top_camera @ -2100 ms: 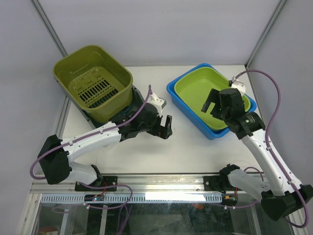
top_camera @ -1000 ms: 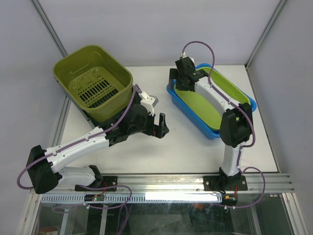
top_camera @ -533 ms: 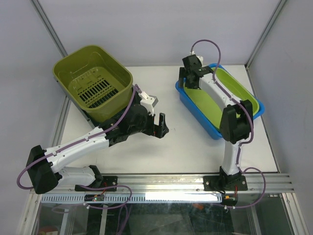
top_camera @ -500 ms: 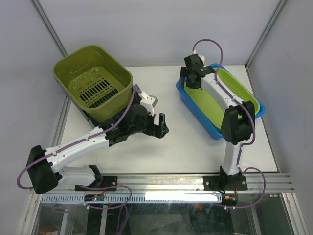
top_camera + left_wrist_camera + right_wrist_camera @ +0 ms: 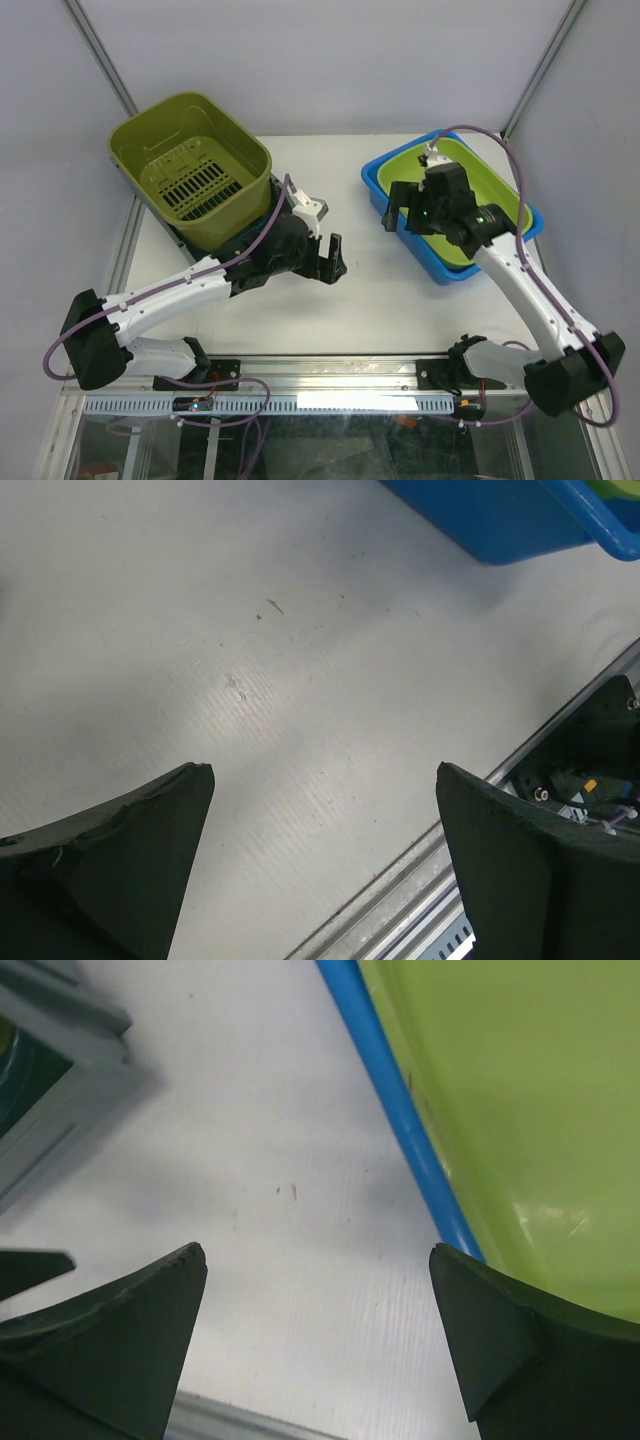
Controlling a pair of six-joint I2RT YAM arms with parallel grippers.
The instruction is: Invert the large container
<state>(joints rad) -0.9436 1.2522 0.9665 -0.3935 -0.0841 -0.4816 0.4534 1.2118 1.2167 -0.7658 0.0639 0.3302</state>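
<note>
A deep olive-green tub (image 5: 236, 214), the largest container in view, stands upright and open-topped at the back left, with a slotted floor. My left gripper (image 5: 335, 262) hangs open just right of the tub's near corner, over bare table, touching nothing. Its wrist view shows wide-apart fingers (image 5: 150, 840) with only table between them. My right gripper (image 5: 398, 208) is open at the left end of a blue tray (image 5: 421, 252) that holds a lime-green tray (image 5: 470, 180). In the right wrist view the blue rim (image 5: 400, 1120) runs just inside the right finger (image 5: 500, 1340).
A grey block (image 5: 70, 1080) under the olive tub shows at the upper left of the right wrist view. The blue tray's corner (image 5: 500, 520) shows in the left wrist view. A metal rail (image 5: 330, 375) runs along the near table edge. Frame posts stand at the back corners.
The right arm pushed the blue tray to the right, then swung back from the tray's far left corner to its near left end. The left arm barely moved.
</note>
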